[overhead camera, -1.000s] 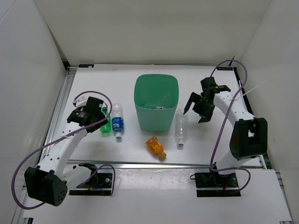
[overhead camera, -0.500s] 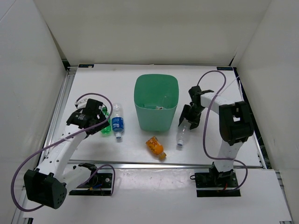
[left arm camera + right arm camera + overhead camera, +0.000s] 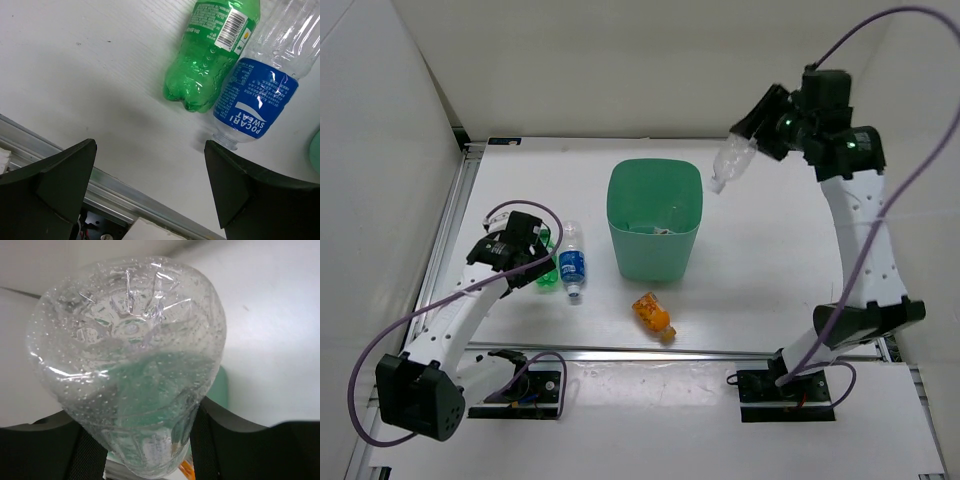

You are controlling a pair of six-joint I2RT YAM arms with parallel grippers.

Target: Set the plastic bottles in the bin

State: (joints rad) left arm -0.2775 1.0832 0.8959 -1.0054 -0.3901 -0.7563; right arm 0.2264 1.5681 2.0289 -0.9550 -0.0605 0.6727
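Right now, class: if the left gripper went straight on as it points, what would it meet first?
The left gripper would probably meet bare table just short of the green bottle; depth is unclear.

The bin (image 3: 654, 215) stands at the middle of the bench (image 3: 770, 270). To its left two bottles lie side by side, touching: the outer bottle (image 3: 546, 270) and, nearer the bin, the inner bottle (image 3: 571, 262). The left end effector (image 3: 150, 145) hangs just left of them. A third bottle (image 3: 654, 313) lies before the bin. A fourth bottle (image 3: 728, 168), in the right end effector (image 3: 758, 128), is high by the bin's right rear corner.
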